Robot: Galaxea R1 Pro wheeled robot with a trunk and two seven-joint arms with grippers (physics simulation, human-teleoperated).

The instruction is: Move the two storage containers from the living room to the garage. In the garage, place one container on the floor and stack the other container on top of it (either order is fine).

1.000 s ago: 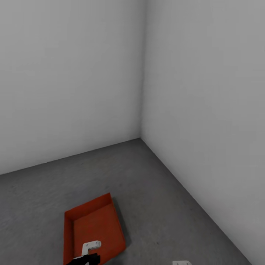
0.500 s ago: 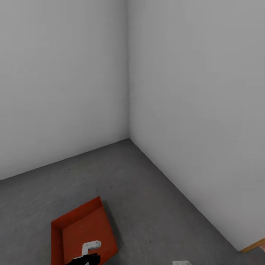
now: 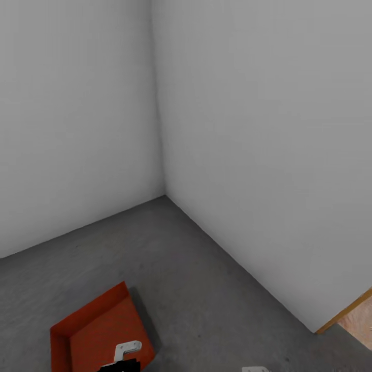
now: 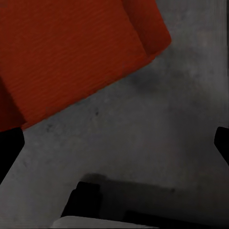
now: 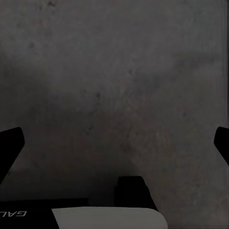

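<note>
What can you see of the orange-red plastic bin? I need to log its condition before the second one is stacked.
The orange-red rectangular open-top plastic bin is shallow, with a finely ribbed bottom and rounded corners, visible in the left wrist view. It sits flat and upright on the dark grey concrete floor, turned at an angle to the white walls, apparently empty. Its near end is cut off by the frame's edge. Nothing grips it.

The orange-red rectangular plastic container on the dark grey concrete floor is cut by the lower edge of the head view, and the white and black part of the left arm covers its near end. In the left wrist view the same container runs out of the frame, so its full outline cannot be seen. The left tool and the right tool show dark finger tips at the frame sides. A honey-coloured wood strip, right of the container, is cut by the picture's edge.
</note>
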